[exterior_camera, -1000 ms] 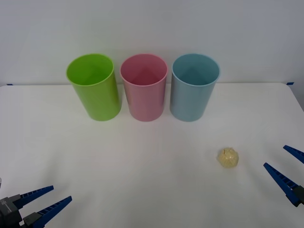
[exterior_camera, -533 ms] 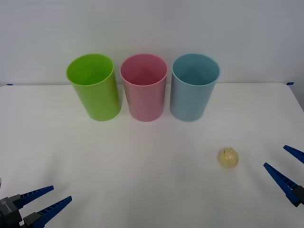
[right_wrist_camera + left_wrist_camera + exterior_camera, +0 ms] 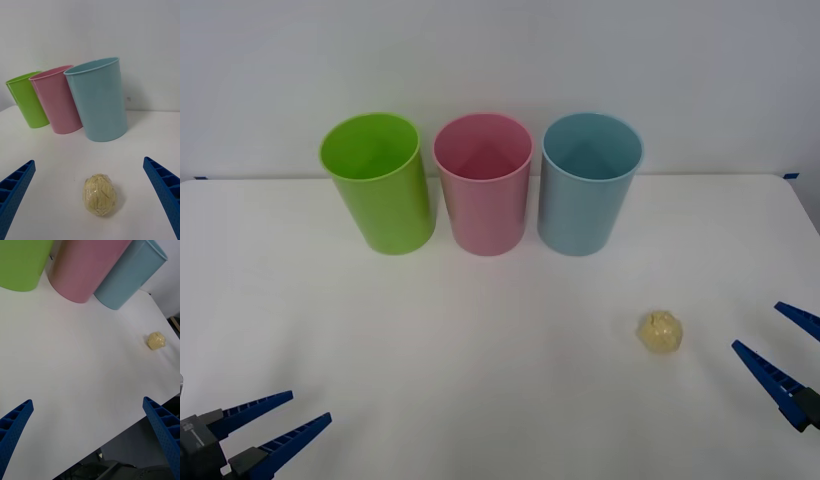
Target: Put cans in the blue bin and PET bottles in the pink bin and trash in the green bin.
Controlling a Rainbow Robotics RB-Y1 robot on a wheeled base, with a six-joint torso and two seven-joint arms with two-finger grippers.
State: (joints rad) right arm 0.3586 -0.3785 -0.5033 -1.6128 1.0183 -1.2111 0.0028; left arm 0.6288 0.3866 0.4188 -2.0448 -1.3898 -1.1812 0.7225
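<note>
- White table point(image 3: 500, 330) fills the lower two thirds of the front view, with a plain pale wall behind it across the top.
- Three tall bins stand upright in a row in the upper middle of the front view, just in front of the wall: the green bin point(image 3: 377, 182) on the left, the pink bin point(image 3: 483, 184) in the middle, the blue bin point(image 3: 587, 184) on the right. Each stands just beside its neighbour; whether they touch cannot be told.
- The trash point(image 3: 660, 332), a small pale yellow wrinkled ball, lies on the table in the lower right of the front view, well apart from the bins and nearest the blue bin.
- The right gripper point(image 3: 786, 349) sits at the right edge of the front view, near the trash and not touching it. Its blue ribbed fingers are spread wide with nothing between them.
- In the right wrist view the trash point(image 3: 99, 194) lies on the table in the gap between the spread fingers, with the blue bin point(image 3: 99, 99) beyond it.
- The left gripper point(image 3: 272, 422) is in the lower left corner of the front view, well apart from the bins and the trash. Its fingers are also spread and hold nothing.
</note>
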